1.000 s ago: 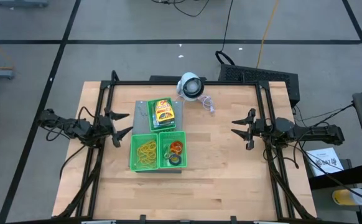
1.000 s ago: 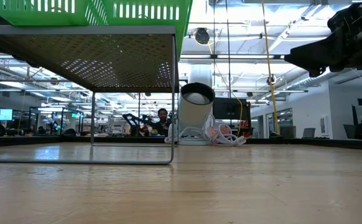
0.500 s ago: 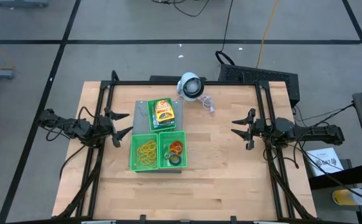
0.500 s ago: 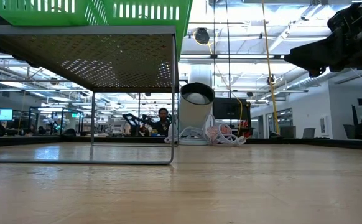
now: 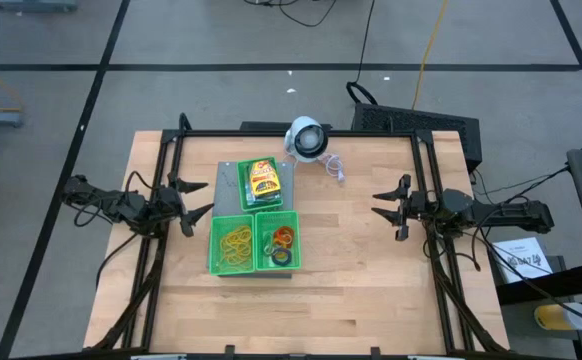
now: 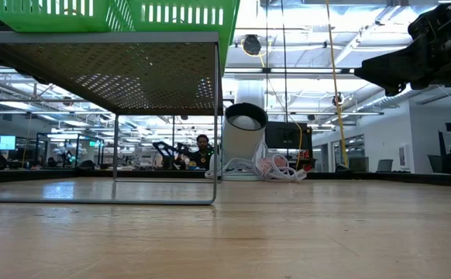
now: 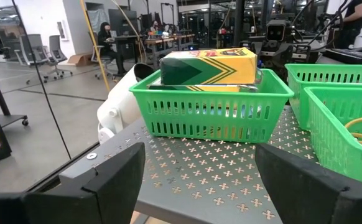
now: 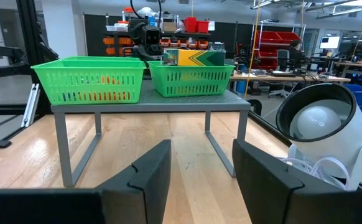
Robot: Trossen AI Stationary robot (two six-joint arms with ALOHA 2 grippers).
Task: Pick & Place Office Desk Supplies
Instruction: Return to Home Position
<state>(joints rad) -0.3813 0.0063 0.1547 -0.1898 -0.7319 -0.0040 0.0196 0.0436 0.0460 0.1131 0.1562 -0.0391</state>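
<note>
A grey concrete floor [image 5: 71,40] crossed by dark lines surrounds the pale wooden plank table [image 5: 351,290]. Beyond it opens a wide workshop hall. There is a white ceiling with pipes and strip lights [image 6: 303,31], a yellow hanging cable [image 6: 335,77], grey office chairs [image 7: 30,48] beside desks, and red storage racks [image 8: 271,46]. A seated person [image 7: 106,37] is at a desk.

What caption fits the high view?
Left hand and right hand open, flanking the shelf; crayon boxes and rubber bands in green baskets.

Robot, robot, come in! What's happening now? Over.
Left gripper open, empty, beside shelf. Right gripper open, empty, opposite side. Crayon boxes in basket, rubber bands in trays. Nothing blocking.
</note>
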